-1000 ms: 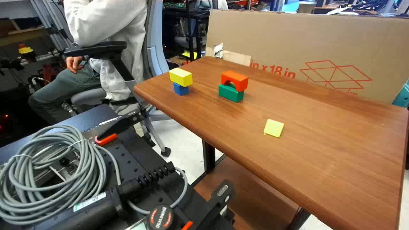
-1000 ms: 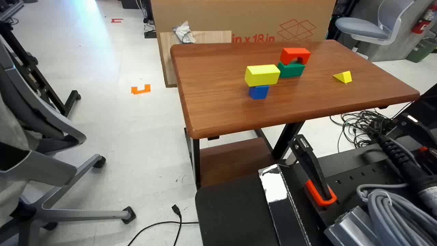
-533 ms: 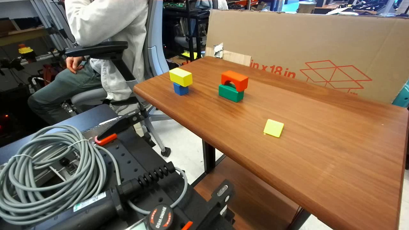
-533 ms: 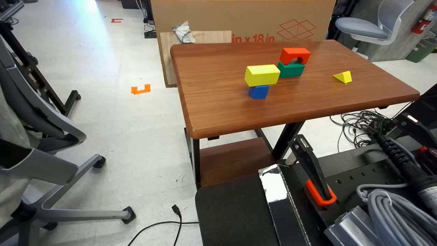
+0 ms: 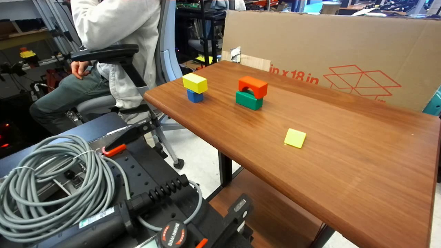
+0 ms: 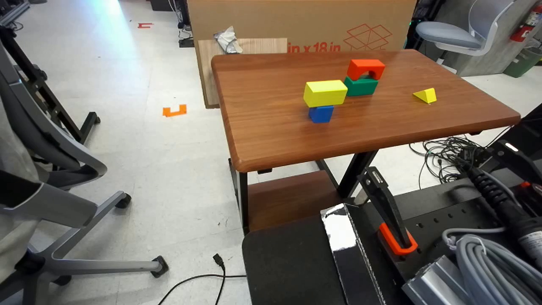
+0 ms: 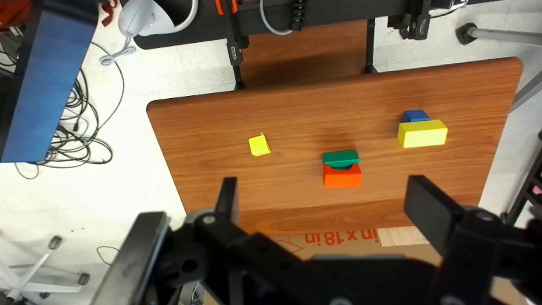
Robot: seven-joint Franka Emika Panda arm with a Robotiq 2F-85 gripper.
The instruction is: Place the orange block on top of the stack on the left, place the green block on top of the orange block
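Note:
The orange block (image 5: 253, 82) is an arch lying on top of the green block (image 5: 248, 101), a wider rectangular block on the table. They also show in an exterior view, orange (image 6: 366, 65) over green (image 6: 361, 87). The stack is a yellow block (image 5: 195, 82) over a smaller blue cube (image 5: 195, 96), apart from the orange-green pair. In the wrist view the yellow block (image 7: 424, 135) partly hides the blue cube (image 7: 415, 115). My gripper (image 7: 322, 186) is open and empty, high above the table. The orange block (image 7: 343, 178) and green block (image 7: 340, 158) appear between its fingers. Neither exterior view shows the gripper.
A small yellow wedge (image 5: 295, 138) lies on the wooden table (image 5: 344, 165), apart from the blocks. A large cardboard sheet (image 5: 327, 44) stands along the table's far edge. A person (image 5: 117, 31) sits in a chair beside the table. A black bench with coiled cable (image 5: 65, 193) stands near it.
The blocks have not moved. The seated person and the chair have shifted very slightly. The gripper has no earlier view to compare.

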